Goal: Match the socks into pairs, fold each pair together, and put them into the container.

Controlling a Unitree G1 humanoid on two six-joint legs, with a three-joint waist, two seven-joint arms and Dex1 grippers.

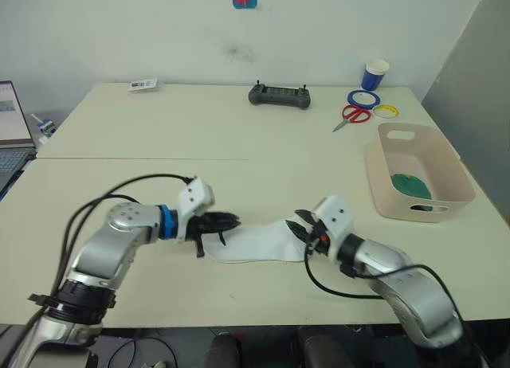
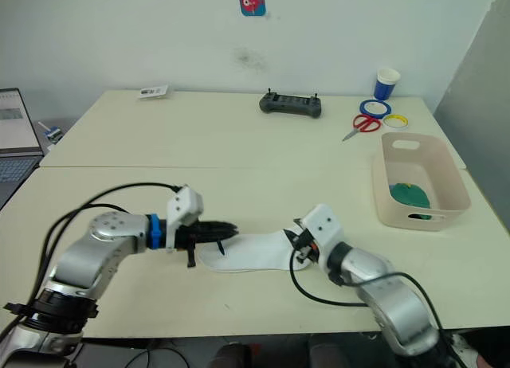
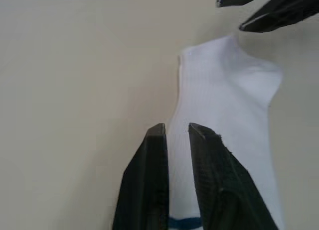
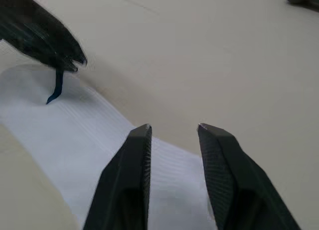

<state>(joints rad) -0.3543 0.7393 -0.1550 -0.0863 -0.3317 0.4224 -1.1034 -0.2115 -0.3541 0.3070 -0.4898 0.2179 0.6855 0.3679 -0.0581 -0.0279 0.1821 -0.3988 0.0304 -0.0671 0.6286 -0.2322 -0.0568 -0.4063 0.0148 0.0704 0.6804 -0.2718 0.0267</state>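
A white sock (image 1: 259, 244) with a navy mark lies flat near the table's front edge, between my two grippers. My left gripper (image 1: 233, 221) is at its left end; in the left wrist view its fingers (image 3: 157, 155) are almost together, closing above the white sock (image 3: 224, 105). My right gripper (image 1: 304, 229) is at the sock's right end, with its fingers (image 4: 137, 160) open over the white sock (image 4: 75, 145). The beige container (image 1: 382, 177) stands at the right and holds a dark green sock (image 1: 410, 184).
At the far right stand a blue-and-white paper cup (image 1: 375, 72), tape rolls (image 1: 363, 98) and red scissors (image 1: 351, 115). A black controller (image 1: 279, 95) and a small card (image 1: 143, 84) lie at the back. A laptop (image 1: 12, 137) sits at the left edge.
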